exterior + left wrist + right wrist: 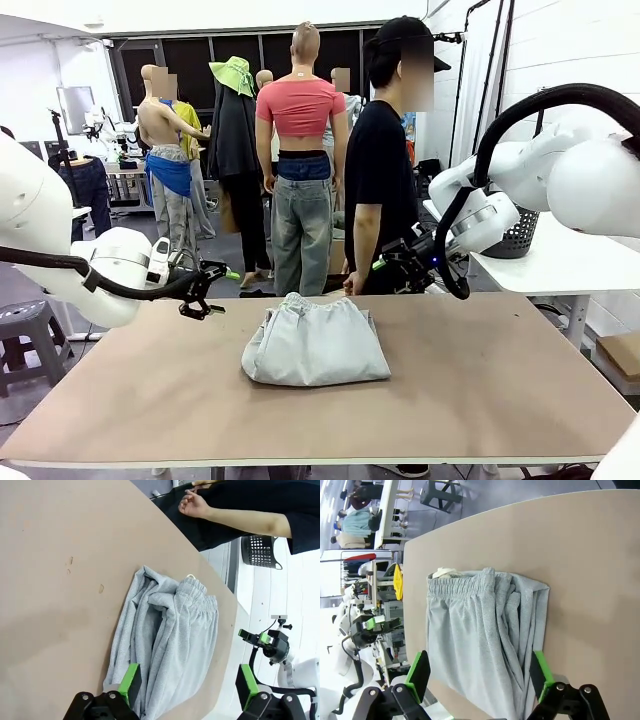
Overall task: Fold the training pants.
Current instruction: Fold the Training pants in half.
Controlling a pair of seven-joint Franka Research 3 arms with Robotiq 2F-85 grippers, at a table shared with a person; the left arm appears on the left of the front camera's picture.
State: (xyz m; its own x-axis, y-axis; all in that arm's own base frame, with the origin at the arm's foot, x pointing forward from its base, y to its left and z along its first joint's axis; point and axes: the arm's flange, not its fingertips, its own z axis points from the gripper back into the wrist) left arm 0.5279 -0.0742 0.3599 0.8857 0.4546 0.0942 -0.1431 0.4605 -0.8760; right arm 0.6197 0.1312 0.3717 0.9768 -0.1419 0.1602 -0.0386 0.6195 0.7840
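Observation:
The light grey training pants lie folded into a compact bundle at the middle of the brown table, gathered waistband toward the far edge. My left gripper hovers open to the left of the bundle, above the table. My right gripper hangs open at the far right edge, clear of the cloth. In the left wrist view the pants lie beyond the spread green-padded fingers. The right wrist view shows the pants between and past its spread fingers, waistband at the top.
A person in a black shirt stands at the far edge of the table, one hand near it. A black mesh basket sits on a white side table at right. A grey stool stands at left.

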